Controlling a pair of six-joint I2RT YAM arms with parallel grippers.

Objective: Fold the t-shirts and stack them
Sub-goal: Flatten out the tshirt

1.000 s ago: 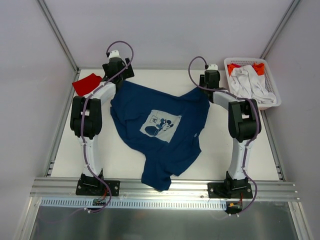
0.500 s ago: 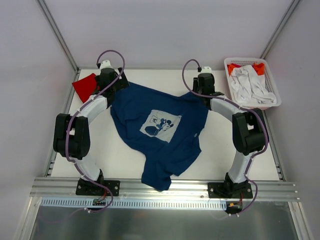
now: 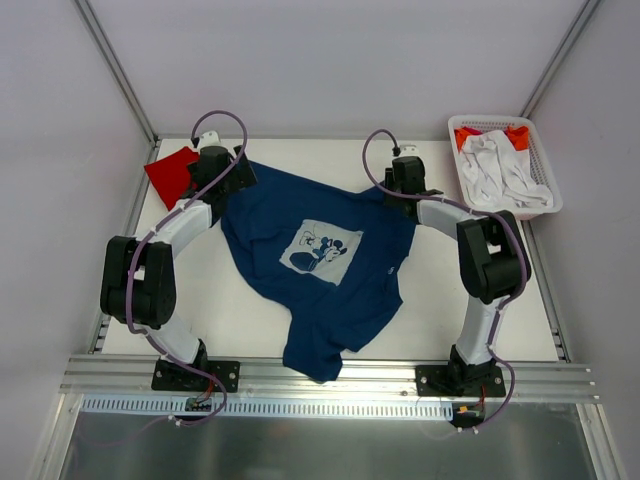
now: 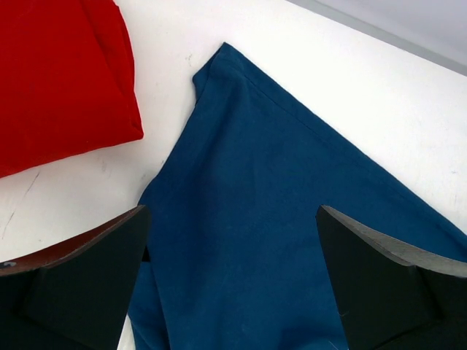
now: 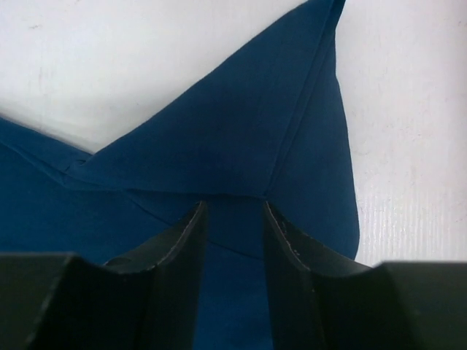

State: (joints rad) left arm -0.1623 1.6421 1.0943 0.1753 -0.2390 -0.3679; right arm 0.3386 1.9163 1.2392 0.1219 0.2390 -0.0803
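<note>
Navy soft-knit t-shirt (image 3: 335, 315), rumpled on white table (image 3: 440, 300): hem near, shoulders far, long axis near-to-far. Pale square print (image 3: 322, 250) on chest. At far left sleeve, left gripper (image 4: 230, 219) above cloth, jaws wide apart. At far right sleeve, right gripper (image 5: 233, 211), jaws narrow, above flat cloth, not clamped. Plain red t-shirt (image 4: 58, 80) folded flat, far left.

White-and-black arms (image 3: 190, 215) trail looping purple cables (image 3: 220, 113).
</note>
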